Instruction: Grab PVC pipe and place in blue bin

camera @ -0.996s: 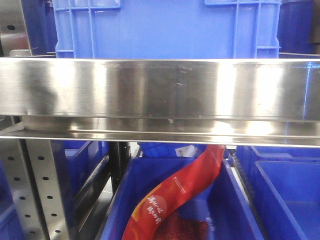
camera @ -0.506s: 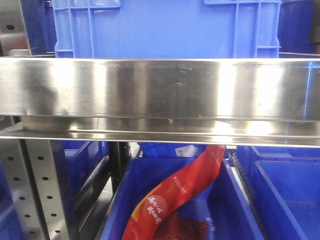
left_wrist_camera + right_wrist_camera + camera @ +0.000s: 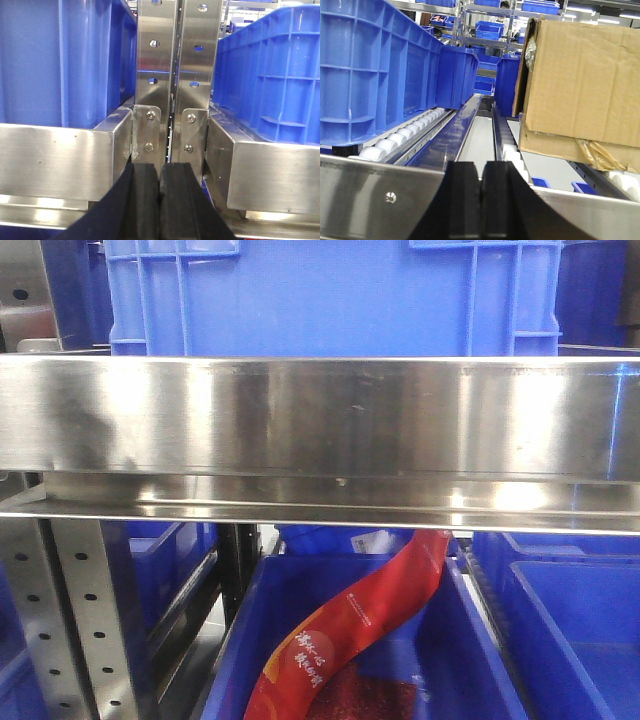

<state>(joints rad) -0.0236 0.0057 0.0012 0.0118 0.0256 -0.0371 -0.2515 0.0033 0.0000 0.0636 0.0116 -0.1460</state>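
Note:
The white PVC pipe piece is out of view in every frame. My left gripper (image 3: pixel 160 172) is shut and empty, its black fingers pressed together in front of the steel rack uprights (image 3: pixel 172 75). My right gripper (image 3: pixel 481 172) is shut and empty, just over the steel front rail (image 3: pixel 380 195) of a roller shelf. A blue bin (image 3: pixel 330 300) stands on the upper shelf in the front view. Another blue bin (image 3: pixel 470 640) sits below and holds a red packet (image 3: pixel 370 620).
A steel shelf beam (image 3: pixel 320 430) fills the middle of the front view. Blue bins (image 3: pixel 60 60) flank the uprights, one also to the right (image 3: pixel 270 85). A cardboard box (image 3: pixel 580 85) rests on white rollers (image 3: pixel 512 155); a blue bin (image 3: pixel 375 70) stands left.

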